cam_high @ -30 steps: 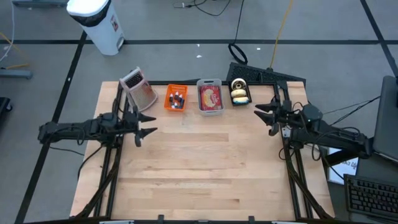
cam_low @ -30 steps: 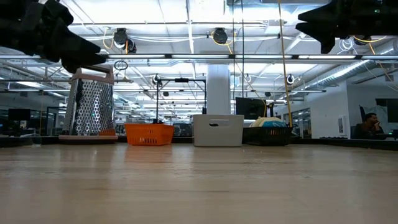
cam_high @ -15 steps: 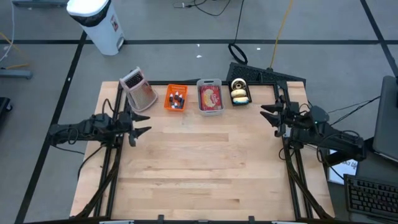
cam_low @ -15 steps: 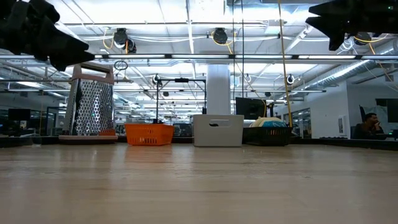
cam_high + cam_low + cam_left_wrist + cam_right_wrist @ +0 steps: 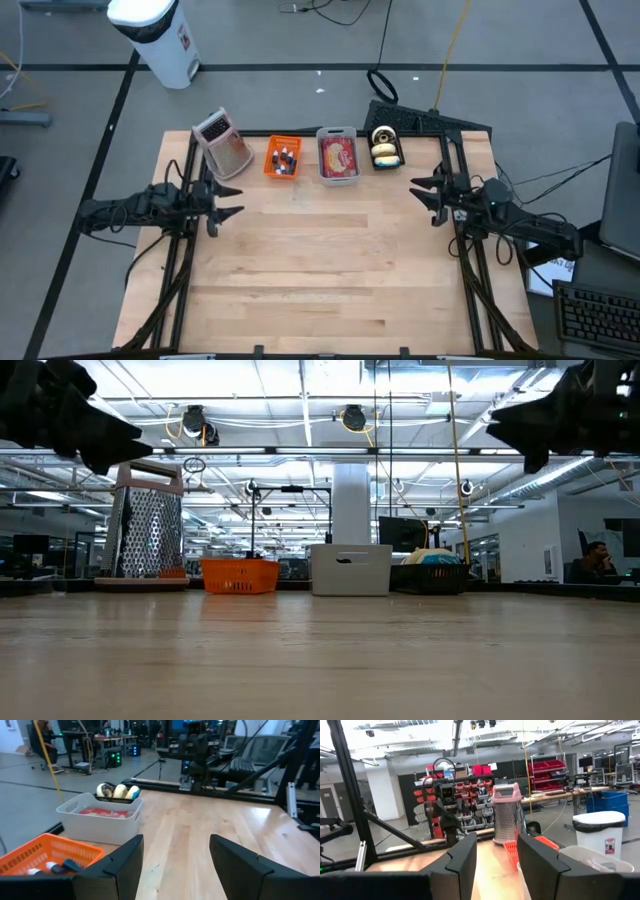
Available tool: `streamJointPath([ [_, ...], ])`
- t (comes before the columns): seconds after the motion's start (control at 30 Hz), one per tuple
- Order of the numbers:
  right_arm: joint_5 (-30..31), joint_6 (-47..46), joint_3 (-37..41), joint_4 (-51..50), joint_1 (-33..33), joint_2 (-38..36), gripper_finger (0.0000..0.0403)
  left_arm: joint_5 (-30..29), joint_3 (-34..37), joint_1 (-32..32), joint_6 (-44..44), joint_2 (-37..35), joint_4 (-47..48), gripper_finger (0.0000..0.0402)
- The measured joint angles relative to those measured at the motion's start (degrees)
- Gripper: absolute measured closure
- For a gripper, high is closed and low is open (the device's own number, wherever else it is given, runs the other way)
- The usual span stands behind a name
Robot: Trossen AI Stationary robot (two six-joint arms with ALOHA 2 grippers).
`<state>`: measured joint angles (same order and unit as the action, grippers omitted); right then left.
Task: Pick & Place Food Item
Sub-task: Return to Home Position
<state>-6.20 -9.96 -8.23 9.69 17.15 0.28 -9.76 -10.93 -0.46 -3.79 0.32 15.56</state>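
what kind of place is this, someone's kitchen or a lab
Most likely a lab or workshop, not a kitchen: bare ceiling pipes, shelves of red bins, and a computer keyboard.

Brightly, evenly lit from overhead. In the low view, glare from long white ceiling strip lights, washed to plain white. Against it, left gripper and right gripper mere black silhouettes. Only soft, faint shadows on the pale wooden table top. Perhaps a mild sheen on the wood, left wrist view.
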Motion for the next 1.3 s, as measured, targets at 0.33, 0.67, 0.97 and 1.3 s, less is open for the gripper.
streamJointPath([
  [0.33,-1.1,2.2,1.7,0.4,0.0,0.0,0.0273,0.7,8.5,-0.8,-0.4,0.0,-13.7,0.0172],
  [0.67,-10.7,0.5,2.0,1.6,-0.6,0.0,0.0273,0.7,8.5,-0.8,0.1,0.0,-13.8,0.0172],
  [0.97,-9.1,-0.8,7.1,10.0,-6.7,0.1,0.0273,0.8,8.5,-0.8,-0.4,0.0,-13.8,0.0172],
  [1.3,0.5,1.6,7.3,0.9,-10.5,0.0,0.0273,0.8,8.5,-0.8,-1.2,0.0,-13.8,0.0172],
])
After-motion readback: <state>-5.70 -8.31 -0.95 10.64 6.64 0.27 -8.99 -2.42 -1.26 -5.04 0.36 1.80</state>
